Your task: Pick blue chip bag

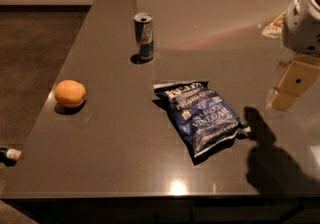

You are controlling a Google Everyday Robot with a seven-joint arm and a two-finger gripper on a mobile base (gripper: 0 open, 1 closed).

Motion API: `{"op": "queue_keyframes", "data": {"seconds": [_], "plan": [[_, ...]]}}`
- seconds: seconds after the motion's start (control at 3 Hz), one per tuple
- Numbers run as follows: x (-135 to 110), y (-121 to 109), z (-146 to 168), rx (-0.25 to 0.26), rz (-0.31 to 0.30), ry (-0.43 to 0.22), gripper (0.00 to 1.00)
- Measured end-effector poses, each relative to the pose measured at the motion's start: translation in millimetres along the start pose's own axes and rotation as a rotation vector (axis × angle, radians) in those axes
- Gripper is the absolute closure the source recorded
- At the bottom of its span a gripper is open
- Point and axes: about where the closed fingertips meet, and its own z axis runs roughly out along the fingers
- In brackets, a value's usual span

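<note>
The blue chip bag lies flat on the table, just right of the frame's centre, with its white lettering facing up. The pincer hangs at the right edge of the frame below the arm's white wrist. It is raised off the table and well apart from the bag. It is fully open. It plainly carries nothing, since the bag rests untouched on the table.

The coming move turns on one relation: the bag lies to the left of the pincer in the frame and a little lower. Its nearest part is the lower right corner, which points toward the arm's shadow. The bag's long axis runs diagonally, from upper left near the centre down to lower right. A reach from the right edge would therefore meet one short end first. In my judgement, the pincer has to travel leftward and descend, and it probably has to turn so its closing line crosses the bag's narrow width rather than its length.

The drink can stands upright above and left of the bag. The orange fruit sits far left. Both are away from that path.
</note>
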Motion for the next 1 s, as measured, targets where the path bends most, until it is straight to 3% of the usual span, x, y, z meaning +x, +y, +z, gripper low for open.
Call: {"op": "queue_keyframes", "data": {"seconds": [0.33, 0.67, 1.0], "plan": [[0.0, 0.0, 0.0, 0.0, 0.0, 0.0, 0.0], [-6.0, 0.4, 5.9, -0.025, 0.042, -0.027, 0.0], [-23.1, -0.4, 30.0, -0.087, 0.132, -0.037, 0.0]]}}
